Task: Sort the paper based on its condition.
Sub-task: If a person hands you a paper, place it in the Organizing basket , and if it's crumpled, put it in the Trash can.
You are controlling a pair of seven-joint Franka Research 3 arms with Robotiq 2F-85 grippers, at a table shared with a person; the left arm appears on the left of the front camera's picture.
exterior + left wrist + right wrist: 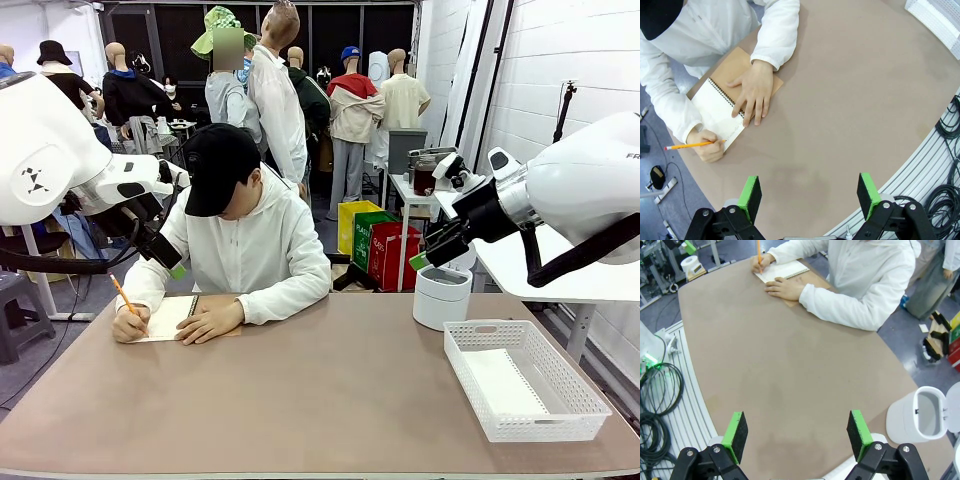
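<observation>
A person sits at the far side of the table and writes with an orange pencil on the open page of a spiral notebook; the other hand rests flat on it. What looks like a flat white sheet of paper lies in the white basket. My left gripper hangs open above the table's left side, near the person's elbow, holding nothing. My right gripper hangs open and empty above the table's right side.
A white bin with its lid up stands at the far right, behind the basket. A corner of the basket shows in the left wrist view. Cables lie off the table's near edge. The brown tabletop is bare in the middle.
</observation>
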